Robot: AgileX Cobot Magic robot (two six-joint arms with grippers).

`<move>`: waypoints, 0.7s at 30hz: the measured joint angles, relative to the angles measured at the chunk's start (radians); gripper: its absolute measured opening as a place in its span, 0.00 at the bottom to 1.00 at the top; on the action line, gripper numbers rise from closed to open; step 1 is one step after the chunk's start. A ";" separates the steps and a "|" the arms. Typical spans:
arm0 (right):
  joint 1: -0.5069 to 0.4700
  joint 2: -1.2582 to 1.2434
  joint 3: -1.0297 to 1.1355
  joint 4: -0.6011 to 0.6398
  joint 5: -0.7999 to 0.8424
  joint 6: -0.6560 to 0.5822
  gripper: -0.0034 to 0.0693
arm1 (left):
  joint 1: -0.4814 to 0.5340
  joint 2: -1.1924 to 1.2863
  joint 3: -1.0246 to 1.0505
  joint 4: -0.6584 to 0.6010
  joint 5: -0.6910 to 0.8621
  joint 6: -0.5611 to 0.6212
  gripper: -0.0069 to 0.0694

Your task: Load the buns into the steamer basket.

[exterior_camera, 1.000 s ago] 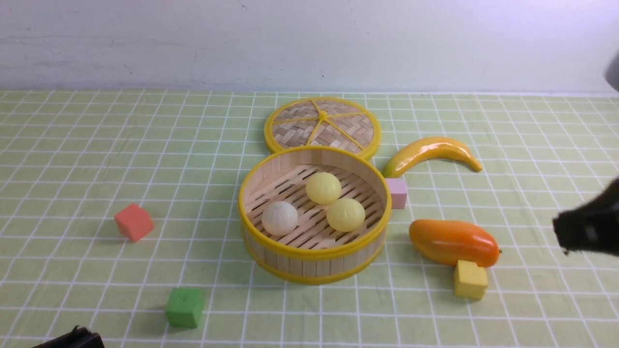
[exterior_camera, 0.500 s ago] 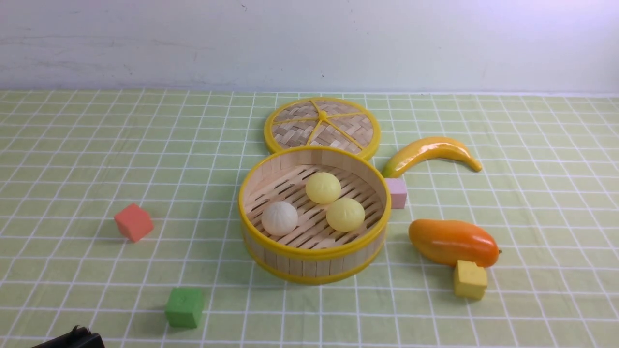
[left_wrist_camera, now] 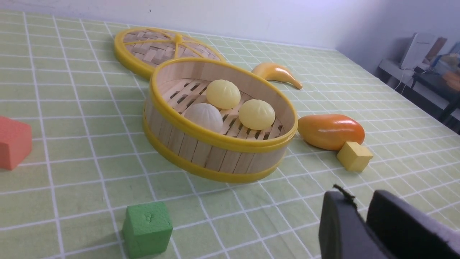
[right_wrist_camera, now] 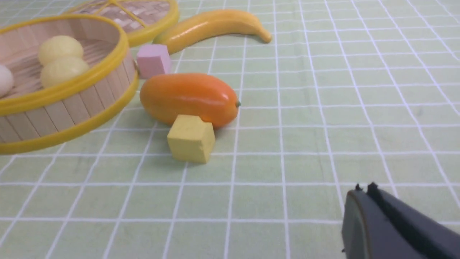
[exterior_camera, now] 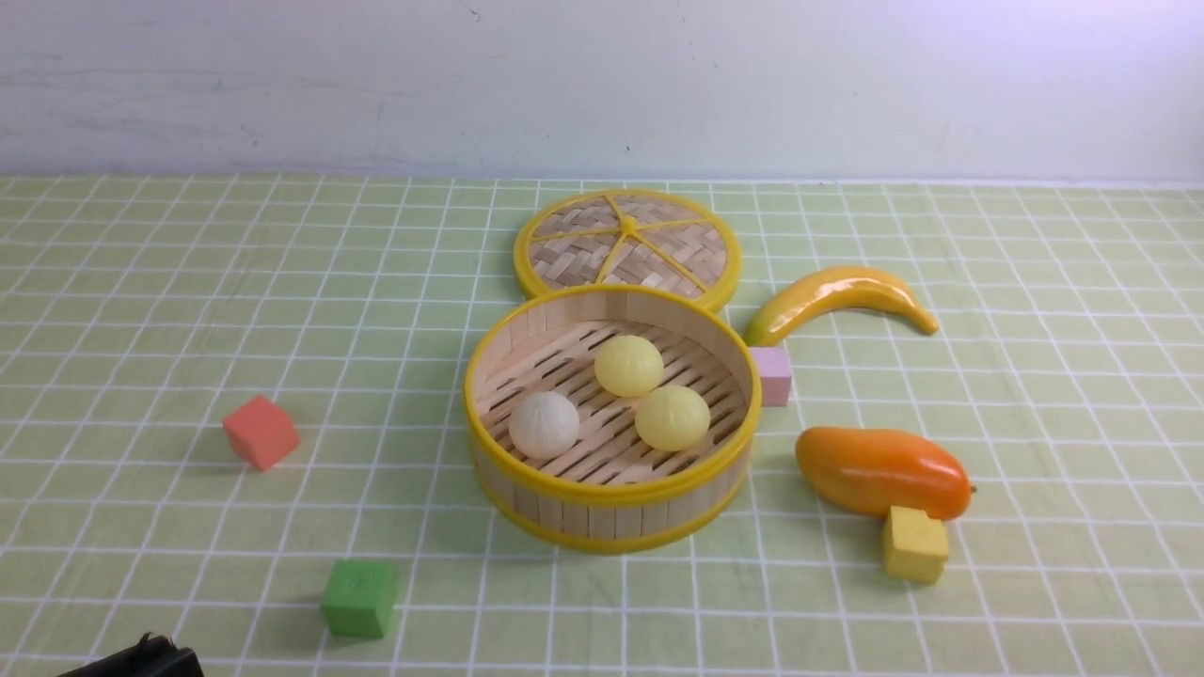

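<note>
Steamer basket (exterior_camera: 611,494) holding three buns (exterior_camera: 628,365), left jaws slightly parted and empty, right jaws closed, empty.

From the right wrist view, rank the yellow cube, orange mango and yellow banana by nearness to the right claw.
1. Small yellow foam cube, nearest the right claw.
2. Glossy orange mango, directly behind the cube.
3. Curved yellow banana, farthest, beyond the mango.
</note>
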 joint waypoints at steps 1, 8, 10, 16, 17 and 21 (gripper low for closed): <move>-0.002 -0.014 0.018 0.000 0.002 0.000 0.02 | 0.000 0.000 0.000 0.000 0.000 0.000 0.24; -0.010 -0.024 0.068 0.002 -0.025 -0.001 0.02 | 0.000 -0.001 0.000 0.000 0.000 0.000 0.25; -0.010 -0.024 0.069 0.006 -0.027 -0.001 0.02 | 0.000 -0.001 0.000 0.000 0.000 0.000 0.26; -0.010 -0.024 0.070 0.015 -0.031 -0.002 0.02 | 0.000 -0.001 0.000 0.000 0.000 0.000 0.26; -0.010 -0.024 0.070 0.015 -0.031 -0.002 0.02 | 0.000 -0.001 0.000 0.000 0.000 0.000 0.26; -0.010 -0.024 0.071 0.015 -0.036 -0.003 0.03 | 0.000 -0.001 0.000 0.000 0.000 0.000 0.26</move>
